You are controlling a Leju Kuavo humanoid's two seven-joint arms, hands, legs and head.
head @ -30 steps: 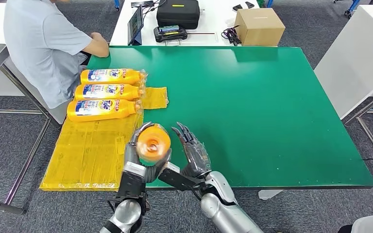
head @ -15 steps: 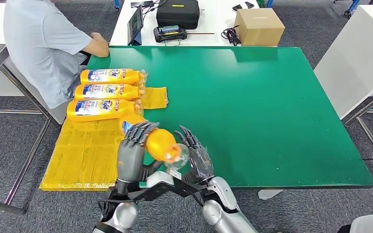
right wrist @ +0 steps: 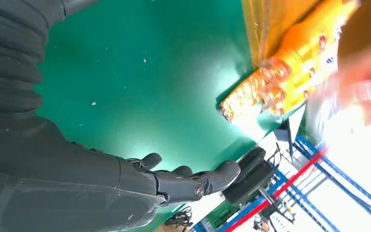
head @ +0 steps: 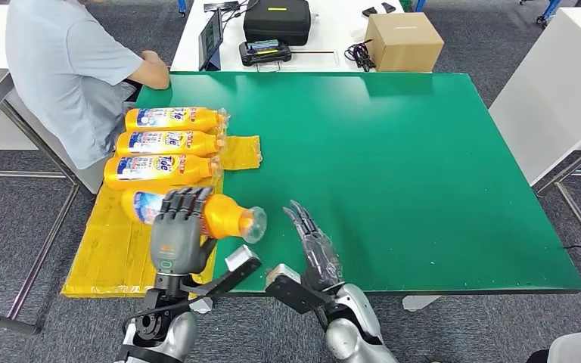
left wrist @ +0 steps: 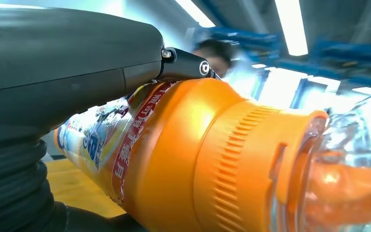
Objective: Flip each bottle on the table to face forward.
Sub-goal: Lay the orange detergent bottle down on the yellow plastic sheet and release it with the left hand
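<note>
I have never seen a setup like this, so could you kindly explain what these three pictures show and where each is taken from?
This is a humanoid robot with two silver arms. One picture looks down from its head; the other two come from cameras at its wrists. A green table carries a yellow sheet with three orange bottles lying side by side. The left hand holds a fourth bottle, seen close up in the left wrist view. The right hand is empty, fingers apart. A person sits at the table's corner.
</note>
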